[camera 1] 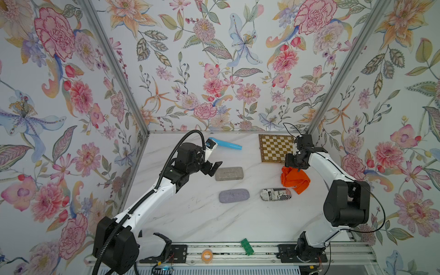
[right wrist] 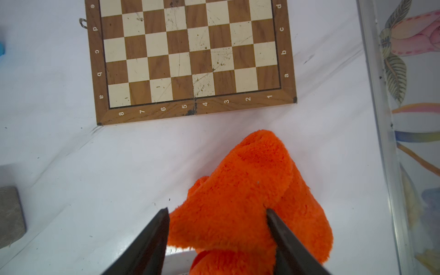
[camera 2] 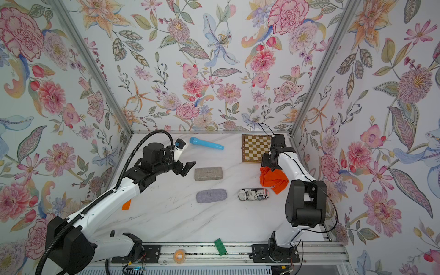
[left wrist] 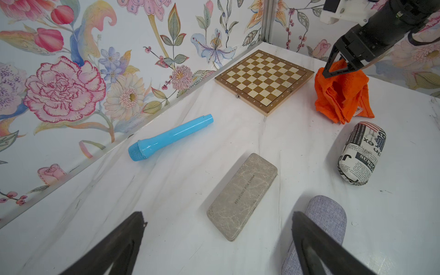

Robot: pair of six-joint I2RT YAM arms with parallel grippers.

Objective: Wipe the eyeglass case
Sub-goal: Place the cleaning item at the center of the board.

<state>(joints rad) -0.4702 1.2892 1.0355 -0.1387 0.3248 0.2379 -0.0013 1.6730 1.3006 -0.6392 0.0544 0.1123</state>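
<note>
Three eyeglass cases lie on the white marble table: a beige-grey hard case [camera 1: 229, 173] [left wrist: 242, 195], a purple-grey fabric case [camera 1: 234, 195] [left wrist: 326, 214] and a newsprint-patterned case [camera 1: 276, 194] [left wrist: 362, 152]. A crumpled orange cloth [camera 1: 294, 181] [right wrist: 250, 178] stands in a heap just right of the newsprint case. My right gripper [camera 1: 296, 167] [right wrist: 217, 210] hangs over the cloth's top, jaws apart, with fabric bulging between them. My left gripper [camera 1: 214, 167] [left wrist: 217, 215] hovers wide open just left of the beige case, holding nothing.
A wooden chessboard [camera 1: 276, 147] lies at the back right, close behind the cloth. A blue toy microphone [camera 1: 226, 143] lies at the back. A green block [camera 1: 247, 246] and an orange tape roll [camera 1: 206, 254] sit on the front rail. Floral walls enclose three sides.
</note>
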